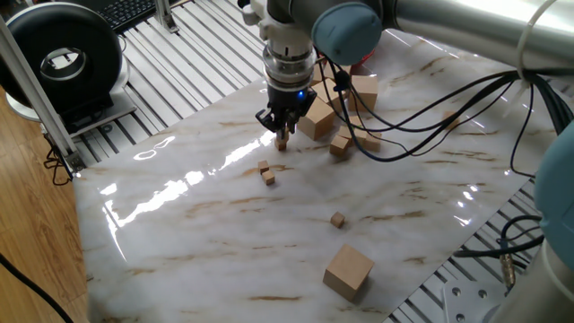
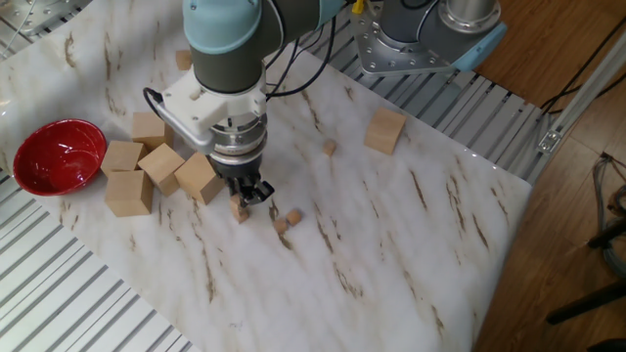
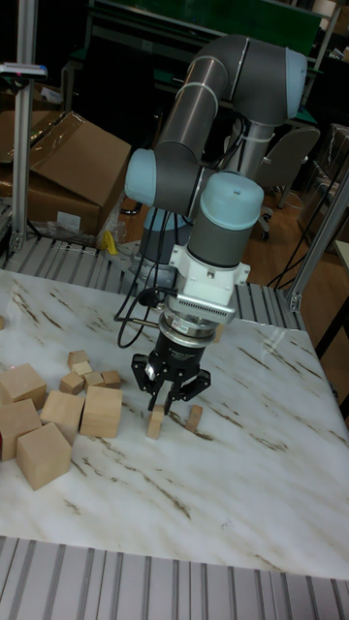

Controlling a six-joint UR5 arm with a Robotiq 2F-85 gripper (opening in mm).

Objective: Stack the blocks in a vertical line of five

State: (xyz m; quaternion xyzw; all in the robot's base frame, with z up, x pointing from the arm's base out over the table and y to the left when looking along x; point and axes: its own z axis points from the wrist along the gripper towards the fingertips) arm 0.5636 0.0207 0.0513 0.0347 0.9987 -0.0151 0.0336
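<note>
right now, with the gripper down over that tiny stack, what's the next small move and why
Probably lift straight up. The gripper sits right above a short stack of tiny blocks; whether it grips the top one I cannot tell. Rising clears the stack, then it can fetch one of the loose pair nearby.

1. The arm [image 3: 208,107] is built of thick grey tubular links joined by rounded pale-blue caps.
2. Below the wrist sits a white block, then a ribbed silver ring.
3. The tool [image 3: 168,391] is black, with two short dark fingers [image 3: 155,398]; a small blue light glows on its body in one fixed view.
4. Black cables [image 1: 421,117] loop beside the wrist.
</note>
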